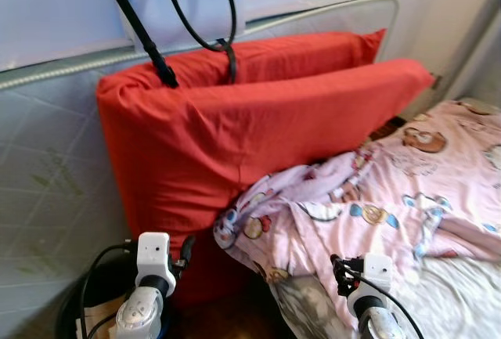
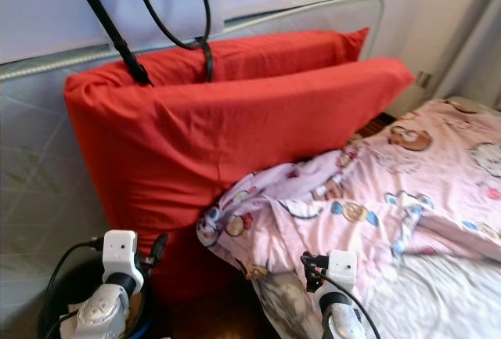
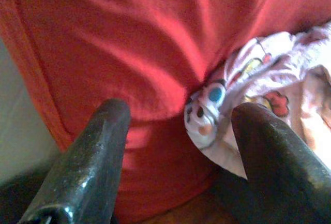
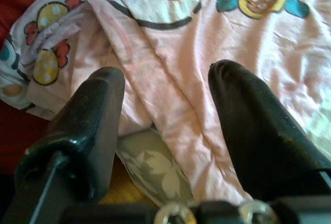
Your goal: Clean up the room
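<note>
- The left gripper (image 1: 185,254) is closest to us, low down on the left. Its two black fingers (image 3: 88,167) are spread apart and hold nothing. It points at the bottom of the big red cushion.
- A black cable (image 1: 92,272) loops beside the left arm. If the arm swings far, the cable could catch on something.
- Behind the arm is a grey padded wall panel (image 1: 47,190). The big red cushion (image 1: 235,143) stands on its edge and leans back on it. A push low down could make the cushion slide or tip onto the floor.
- Black bag straps (image 1: 200,18) hang down from above onto the top of the cushion. If the cushion gets pulled, the straps may drag along too.
- The pink cartoon blanket (image 1: 376,206) lies crumpled on the bed. One corner hangs off the bed edge and touches the red cushion. I think this blanket is the thing to tidy.
- The right gripper (image 1: 341,270) is low down, just over the blanket's hanging edge. Its fingers (image 4: 253,131) are wide apart too, with nothing in them.
- The blanket is soft and floppy. A small pinch could slip off, or grab the grey leafy sheet (image 4: 155,169) under it too.
- A pull could drop the blanket on the wood floor (image 4: 121,190).
</note>
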You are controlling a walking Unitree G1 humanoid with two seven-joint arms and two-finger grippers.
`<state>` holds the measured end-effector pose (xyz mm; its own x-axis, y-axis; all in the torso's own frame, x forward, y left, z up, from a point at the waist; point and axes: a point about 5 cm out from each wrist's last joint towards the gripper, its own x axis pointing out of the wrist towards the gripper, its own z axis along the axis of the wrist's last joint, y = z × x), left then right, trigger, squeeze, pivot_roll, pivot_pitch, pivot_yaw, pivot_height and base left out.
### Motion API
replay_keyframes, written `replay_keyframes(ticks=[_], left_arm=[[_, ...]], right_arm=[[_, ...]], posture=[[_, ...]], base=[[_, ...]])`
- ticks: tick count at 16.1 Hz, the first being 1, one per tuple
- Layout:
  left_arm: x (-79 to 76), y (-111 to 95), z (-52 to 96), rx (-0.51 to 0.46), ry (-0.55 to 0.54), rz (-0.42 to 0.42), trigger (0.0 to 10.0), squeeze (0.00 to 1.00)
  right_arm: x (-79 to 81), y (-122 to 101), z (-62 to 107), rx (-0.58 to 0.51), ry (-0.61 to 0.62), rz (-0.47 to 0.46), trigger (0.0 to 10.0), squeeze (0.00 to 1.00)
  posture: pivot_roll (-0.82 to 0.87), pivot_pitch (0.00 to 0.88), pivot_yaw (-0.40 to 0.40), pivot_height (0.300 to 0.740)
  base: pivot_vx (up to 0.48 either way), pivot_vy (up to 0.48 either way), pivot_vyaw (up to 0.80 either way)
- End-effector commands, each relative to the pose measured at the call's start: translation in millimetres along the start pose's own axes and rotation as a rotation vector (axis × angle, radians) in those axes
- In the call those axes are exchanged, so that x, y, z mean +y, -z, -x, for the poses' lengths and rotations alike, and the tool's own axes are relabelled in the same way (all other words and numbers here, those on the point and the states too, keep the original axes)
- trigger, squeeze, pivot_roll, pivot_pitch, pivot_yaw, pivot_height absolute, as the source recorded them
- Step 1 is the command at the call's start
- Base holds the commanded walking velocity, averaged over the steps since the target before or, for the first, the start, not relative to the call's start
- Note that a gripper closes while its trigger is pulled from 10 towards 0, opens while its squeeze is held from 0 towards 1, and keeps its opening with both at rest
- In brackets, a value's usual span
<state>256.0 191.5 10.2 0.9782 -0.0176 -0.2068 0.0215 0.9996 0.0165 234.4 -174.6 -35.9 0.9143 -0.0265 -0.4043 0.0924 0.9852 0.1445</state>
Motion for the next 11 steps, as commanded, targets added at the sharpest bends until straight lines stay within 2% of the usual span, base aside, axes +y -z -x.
replay_keyframes(ticks=[1, 8, 11], left_arm=[[0.8, -1.5, -0.7, 0.001, -0.006, 0.01, 10.0, 0.0], [-0.6, -1.5, -0.9, 0.006, -0.005, 0.013, 10.0, 0.0], [-0.7, -1.9, -1.1, 0.005, -0.004, 0.013, 10.0, 0.0]], right_arm=[[1.9, -1.6, -1.3, -0.001, -0.006, 0.006, 10.0, 0.0], [7.2, 0.4, -3.0, 0.03, -0.025, 0.019, 10.0, 0.0], [8.1, 1.1, -3.7, 0.043, -0.026, 0.025, 10.0, 0.0]], posture=[[0.02, 0.0, -0.036, 0.661], [0.02, 0.0, -0.037, 0.661], [0.02, 0.0, -0.037, 0.636]], base=[[0.0, 0.0, 0.0], [0.0, 0.0, 0.0], [0.0, 0.0, 0.0]])
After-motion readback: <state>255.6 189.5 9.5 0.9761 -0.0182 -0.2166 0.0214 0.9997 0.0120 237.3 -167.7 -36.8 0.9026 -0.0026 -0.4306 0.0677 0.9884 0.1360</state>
